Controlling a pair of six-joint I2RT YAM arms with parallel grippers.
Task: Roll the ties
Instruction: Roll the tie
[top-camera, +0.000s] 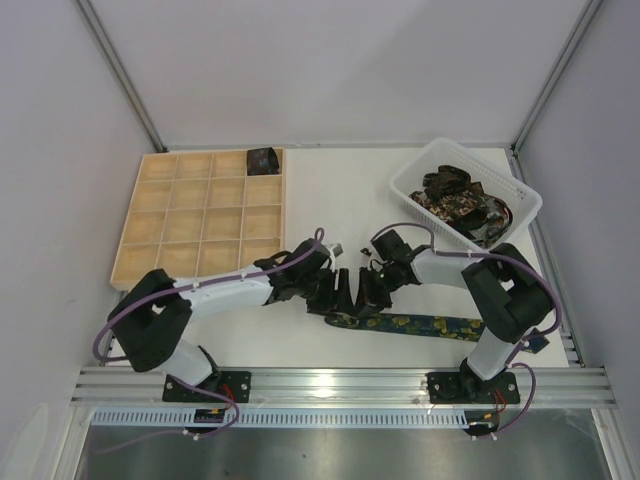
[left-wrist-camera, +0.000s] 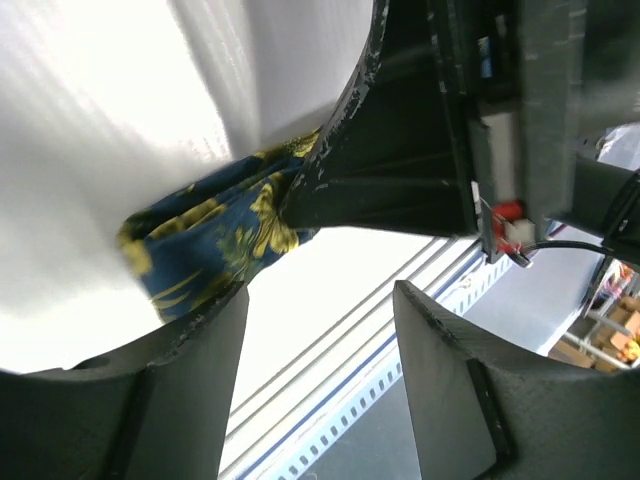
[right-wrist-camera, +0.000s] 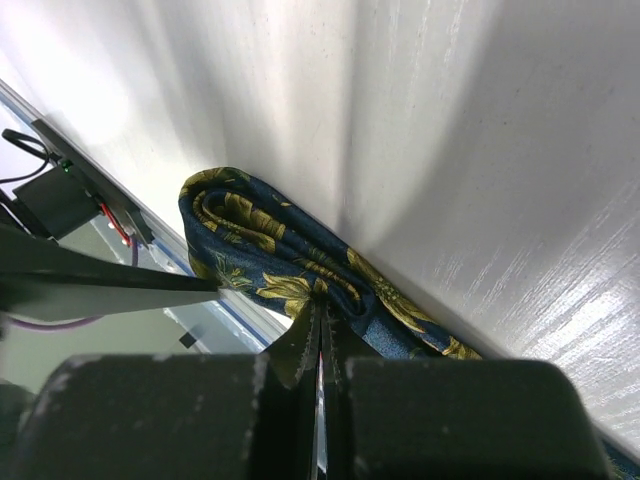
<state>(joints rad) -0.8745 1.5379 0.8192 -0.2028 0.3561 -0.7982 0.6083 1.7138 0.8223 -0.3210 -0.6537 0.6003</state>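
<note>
Your right hand (right-wrist-camera: 320, 312) was clenched, jaws pressed together on a fold of the navy tie (right-wrist-camera: 262, 232) at its loosely coiled end. Your left hand (left-wrist-camera: 318, 295) stood released, jaws apart, facing the right hand. The coil sat just beside one left finger (left-wrist-camera: 190, 390); whether it touched could not be told from the wrist view.

Both hands met low over the table (top-camera: 340, 190), just off the near right corner of the wooden grid tray (top-camera: 185, 225). From the coil, the rest of the navy tie lay flat on the table. It ran rightward away from the tray, on the side nearer the arm bases.

One rolled dark tie (top-camera: 263, 160) sat in the tray's far right corner compartment. The white basket (top-camera: 500, 172) stood well to the right of the tray, about level with its far half. It held a heap of other ties (top-camera: 455, 203), dark with gold print.
</note>
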